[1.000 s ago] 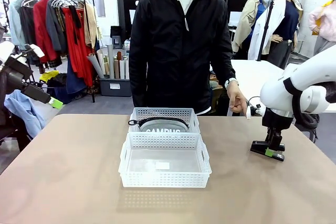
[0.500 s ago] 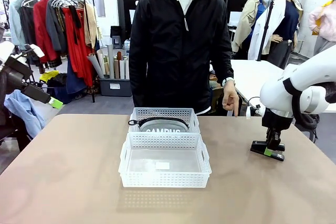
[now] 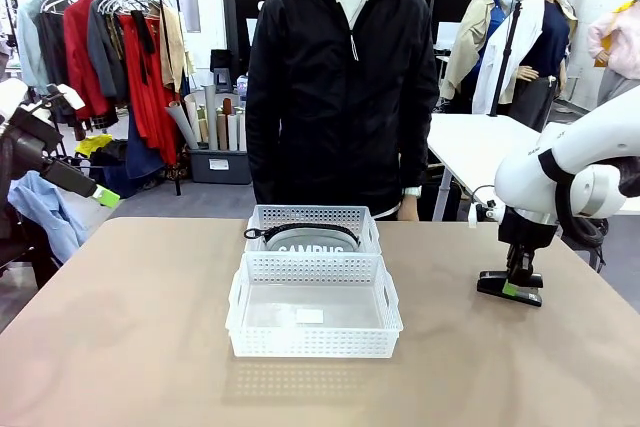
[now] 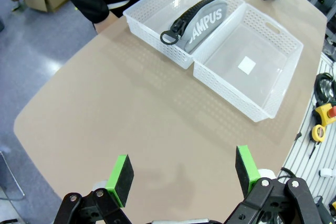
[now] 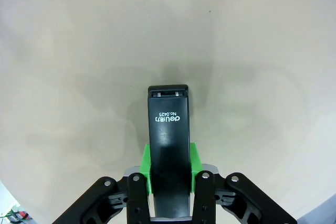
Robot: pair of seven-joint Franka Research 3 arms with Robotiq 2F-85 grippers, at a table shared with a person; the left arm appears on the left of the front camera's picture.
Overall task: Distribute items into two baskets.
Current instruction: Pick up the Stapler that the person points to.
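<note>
half sorted: pouch in, stapler gripped

stapler (image 5: 168,129): black, lying flat on the table (image 3: 120,347) at the right side, well apart from both baskets. clamped across its rear half by the right claw (image 3: 513,290), green pads closed on its two sides, front end poking out beyond the fingers. seemingly resting on the table, not yet lifted.

pouch (image 4: 202,22): grey, "campus" lettering up, black strap along its top edge. already inside the far basket (image 3: 310,210), lying along its length.

near basket (image 3: 312,347): touching the far one, wall to wall, mid-table. holding no item, just a small white label (image 4: 247,65) on its floor.

left claw (image 4: 182,174): wide open, gripping nothing, hovering high off the left end of the table, far from everything.

progress, as judged: one item placed, one left. remaining: lift the stapler, carry it across to the near basket, let go.

count: two items, two baskets, two claws, one person (image 3: 340,97) standing at the far edge, hands off the table.
</note>
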